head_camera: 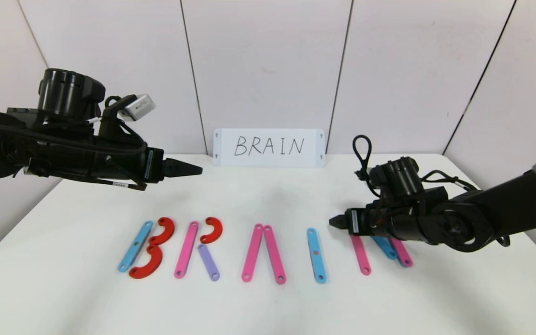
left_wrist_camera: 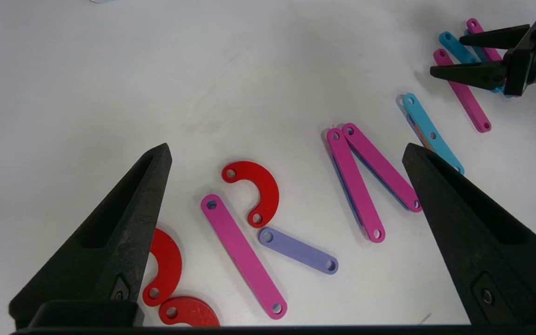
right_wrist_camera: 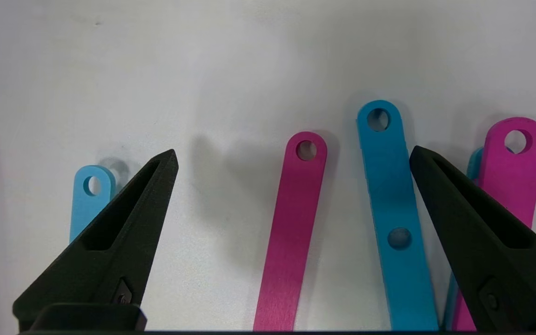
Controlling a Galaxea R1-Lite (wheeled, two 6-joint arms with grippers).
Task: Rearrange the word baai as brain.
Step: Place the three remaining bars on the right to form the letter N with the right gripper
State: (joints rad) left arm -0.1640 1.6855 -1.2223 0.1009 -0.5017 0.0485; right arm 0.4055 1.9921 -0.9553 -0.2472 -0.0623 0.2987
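Several flat plastic strips (head_camera: 272, 253) lie across the lower middle of the head view, spelling letters on the white table (head_camera: 268, 307). They look light, stiff and slick; pinching across the narrow width near mid-length seems best. Right gripper (head_camera: 332, 222) hovers above the right-hand strips, jaws apart; left gripper (head_camera: 198, 170) waits at upper left, jaws apart too.

- From the head we look forward and down over the whole surface (head_camera: 268, 302), far enough back to take in both arms and the strip letters (head_camera: 268, 251).
- From the left wrist we look down between the left hand (left_wrist_camera: 286, 153) at those letters (left_wrist_camera: 296, 209); the right hand (left_wrist_camera: 454, 56) shows farther off.
- From the right wrist we sit close above the last strips (right_wrist_camera: 291, 223), between the right hand (right_wrist_camera: 293, 156); all three views share these.
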